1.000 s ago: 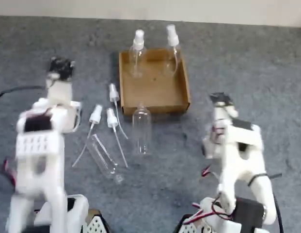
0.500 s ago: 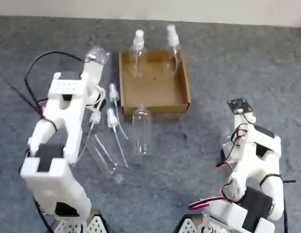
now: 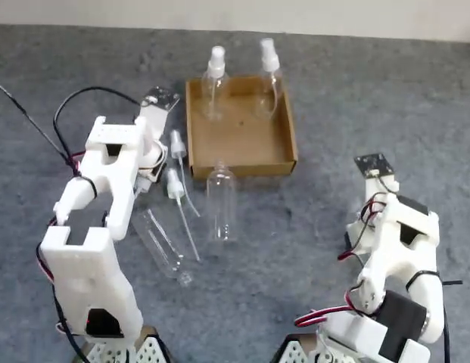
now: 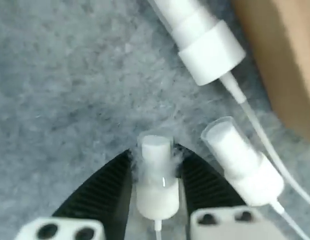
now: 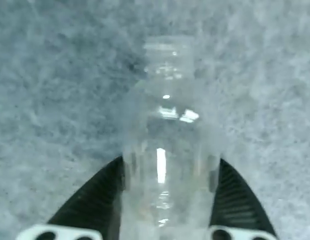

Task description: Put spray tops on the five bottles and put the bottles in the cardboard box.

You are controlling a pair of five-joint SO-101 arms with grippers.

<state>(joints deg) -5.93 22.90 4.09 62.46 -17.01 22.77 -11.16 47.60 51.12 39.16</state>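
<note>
Cardboard box (image 3: 242, 144) holds two topped bottles (image 3: 213, 87) | left gripper (image 4: 155, 154) clamps spray top (image 4: 155, 192) | right gripper (image 5: 169, 162) opens around uncapped bottle (image 5: 167, 110)

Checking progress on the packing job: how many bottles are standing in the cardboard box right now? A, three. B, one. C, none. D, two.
D: the cardboard box holds a left capped bottle and a right capped bottle, both upright along its far side.
</note>
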